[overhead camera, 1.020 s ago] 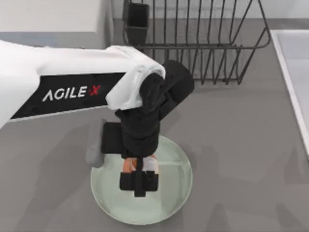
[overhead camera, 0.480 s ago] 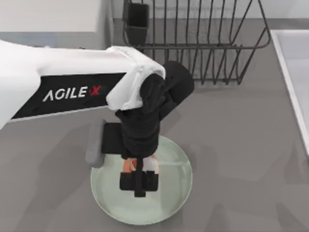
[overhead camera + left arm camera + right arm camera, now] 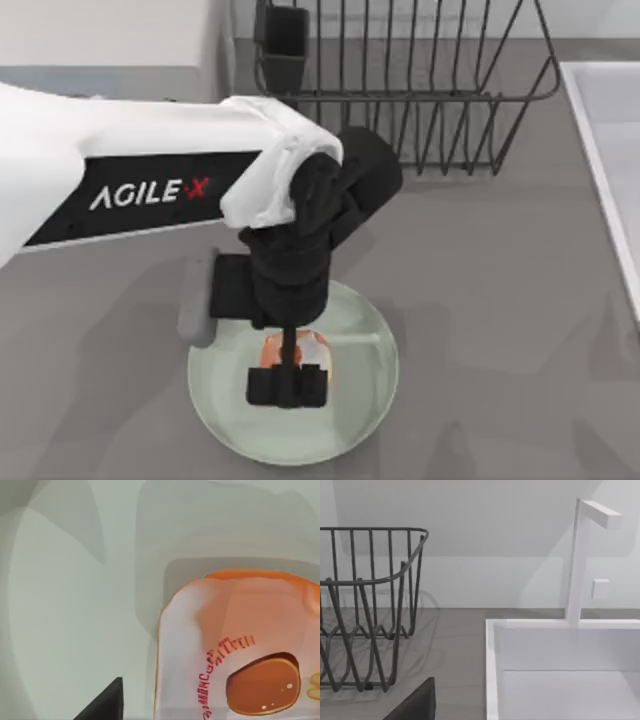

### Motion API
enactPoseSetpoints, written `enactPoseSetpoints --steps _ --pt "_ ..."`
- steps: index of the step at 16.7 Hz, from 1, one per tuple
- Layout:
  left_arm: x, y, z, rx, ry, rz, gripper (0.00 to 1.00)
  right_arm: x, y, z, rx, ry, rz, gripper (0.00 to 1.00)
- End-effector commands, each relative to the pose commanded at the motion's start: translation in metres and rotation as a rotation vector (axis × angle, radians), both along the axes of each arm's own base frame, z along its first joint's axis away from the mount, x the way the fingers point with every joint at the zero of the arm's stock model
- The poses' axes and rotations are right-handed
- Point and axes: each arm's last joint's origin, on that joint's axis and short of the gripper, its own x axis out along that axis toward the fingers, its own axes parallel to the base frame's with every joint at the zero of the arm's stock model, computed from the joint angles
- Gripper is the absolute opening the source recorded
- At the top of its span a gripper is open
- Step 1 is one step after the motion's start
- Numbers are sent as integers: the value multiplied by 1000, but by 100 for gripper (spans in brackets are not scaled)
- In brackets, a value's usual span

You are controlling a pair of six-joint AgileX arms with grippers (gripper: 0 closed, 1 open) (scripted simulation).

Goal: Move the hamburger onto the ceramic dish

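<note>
Looking down from the top view, the dark wire dish rack (image 3: 400, 85) stands at the far edge of the grey table (image 3: 500, 300), and a white sink basin (image 3: 610, 170) runs along the right side. My left arm reaches in from the left, its white casing marked "AGILEX", and stretches across to the middle of the view. The left gripper (image 3: 289, 385) hangs over the ceramic dish (image 3: 360, 400), its black fingers just past the hamburger (image 3: 300, 350), which lies on the dish's floor, a little towards the far side of its middle. The jaws look parted, not closed on the hamburger.

In the left wrist view the hamburger (image 3: 235, 650) sits close up on the pale dish (image 3: 75, 630): an orange and whitish wrapper with red lettering curving round a picture of a bun, the letters too warped to read. One dark fingertip (image 3: 102, 705) pokes in at the edge.

The right wrist view takes in the rack (image 3: 365, 610), the sink (image 3: 560, 670) and a white tap (image 3: 585, 555) against the wall; whether the right gripper's jaws are open or closed I cannot tell
</note>
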Motion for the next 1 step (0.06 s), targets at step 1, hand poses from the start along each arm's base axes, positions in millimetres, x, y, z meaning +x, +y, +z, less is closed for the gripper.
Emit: enactPoseSetpoints --steps 1 --pt "0 0 0 0 0 0 100 0 0 0 0 0 0 100"
